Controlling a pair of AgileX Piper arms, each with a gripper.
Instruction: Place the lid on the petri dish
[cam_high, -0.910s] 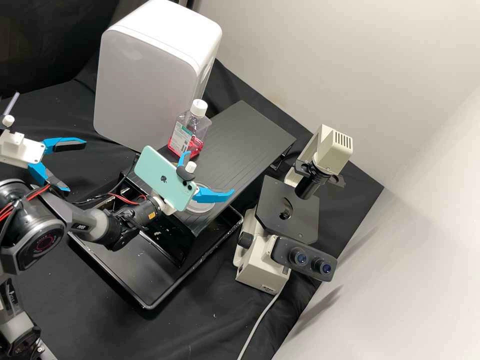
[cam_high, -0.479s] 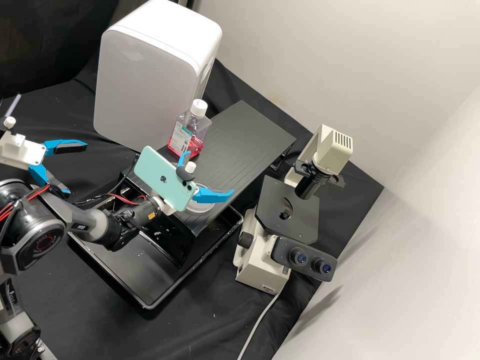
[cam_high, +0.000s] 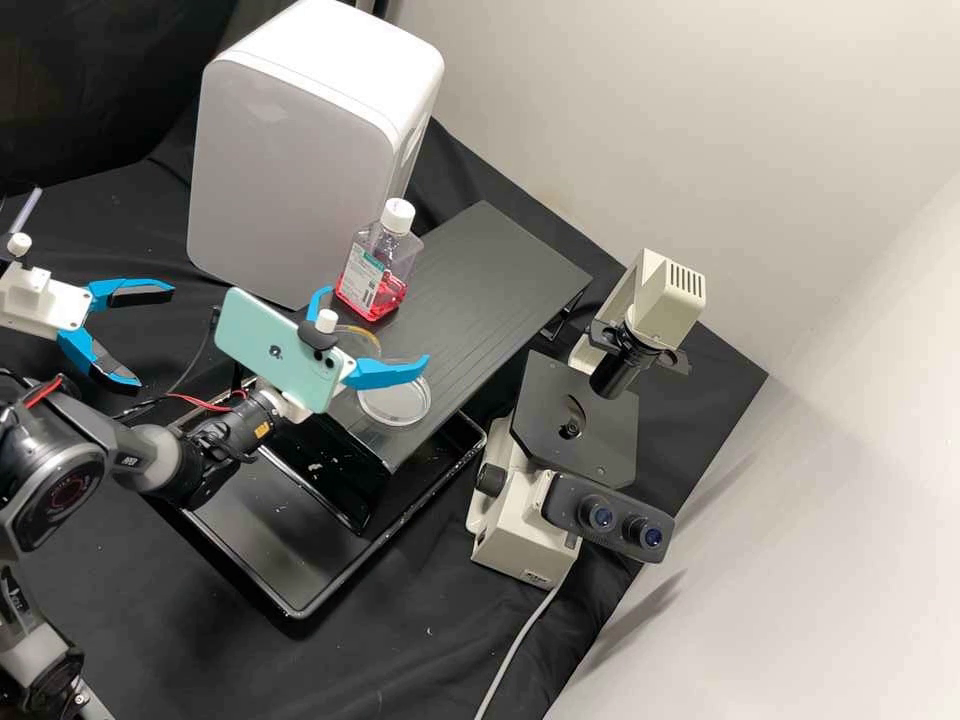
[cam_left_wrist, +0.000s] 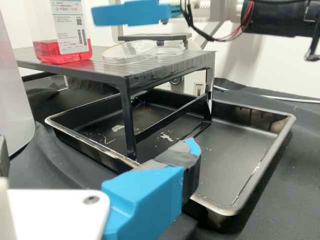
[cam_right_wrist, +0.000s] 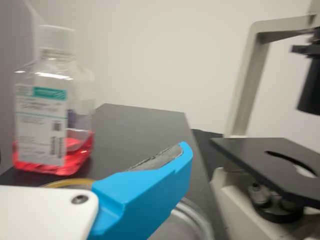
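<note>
A clear round petri dish (cam_high: 393, 400) lies near the front corner of the black raised platform (cam_high: 480, 280). A second clear round piece with a yellowish rim (cam_high: 358, 338) sits just behind it, partly hidden by my right gripper; I cannot tell which is the lid. My right gripper (cam_high: 375, 328) hangs open a little above and to the left of them, holding nothing. The left wrist view shows the clear pieces (cam_left_wrist: 145, 49) overlapping on the platform under a blue finger (cam_left_wrist: 132, 12) of the right gripper. My left gripper (cam_high: 150, 335) stands open at the far left, well away.
A flask of pink liquid (cam_high: 375, 262) stands on the platform behind the dish. A large white box (cam_high: 300, 140) is at the back. The platform stands in a black tray (cam_high: 300, 590). A microscope (cam_high: 590, 420) stands to the right.
My right gripper has risen and drawn back to the left off the front dish, still open; the dish is uncovered now. The left arm has barely moved.
</note>
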